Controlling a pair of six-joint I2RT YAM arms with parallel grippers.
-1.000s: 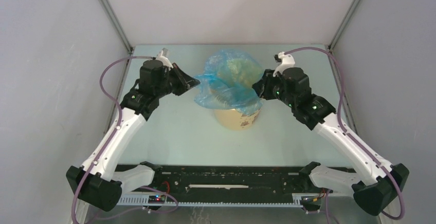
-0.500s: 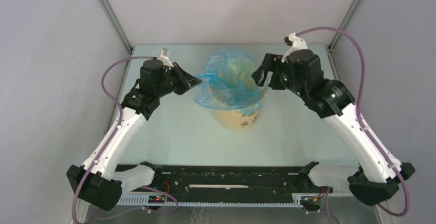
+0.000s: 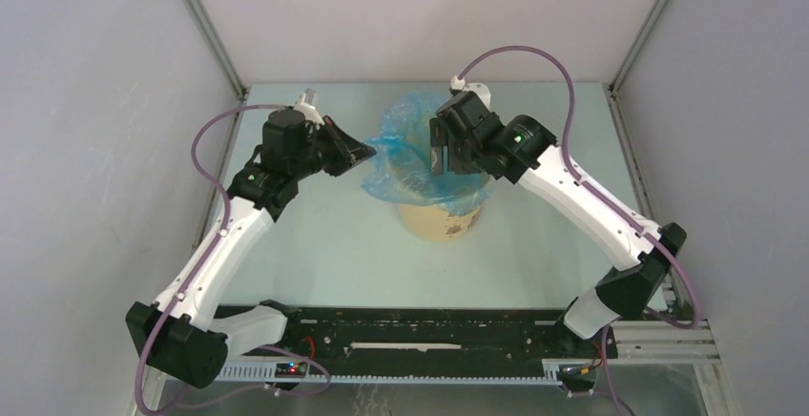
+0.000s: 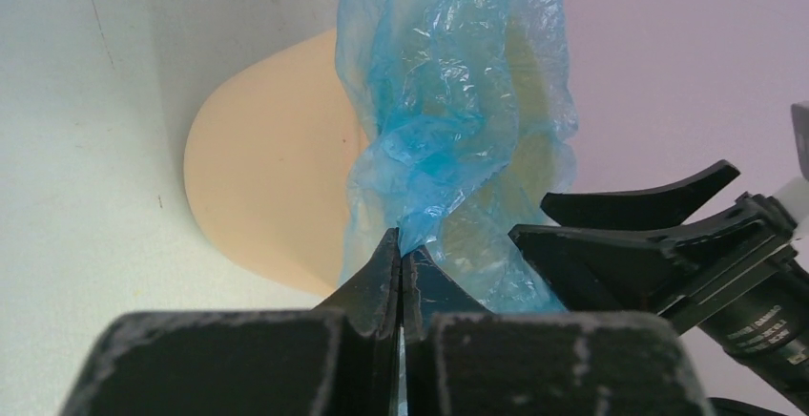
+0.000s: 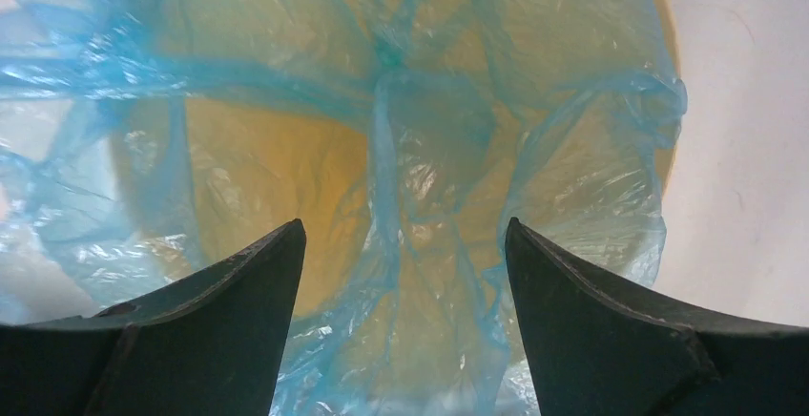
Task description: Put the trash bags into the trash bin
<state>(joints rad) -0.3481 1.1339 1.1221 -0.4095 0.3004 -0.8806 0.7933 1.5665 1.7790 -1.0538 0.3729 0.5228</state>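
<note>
— While our left gripper [image 4: 401, 278] pinches shut on a twisted edge of the thin, wrinkly light-blue plastic bag [image 3: 412, 130], where does the bag lie?

— Draped over the round tan bucket [image 3: 445, 221], puffed upward, long axis seemingly vertical. Our right gripper [image 5: 404, 235] hangs directly above it, jaws spread, holding nothing, so we count it nearer for pushing down.

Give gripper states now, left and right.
Left gripper: shut on the trash bag edge.
Right gripper: open, holding nothing, over the trash bin.
</note>
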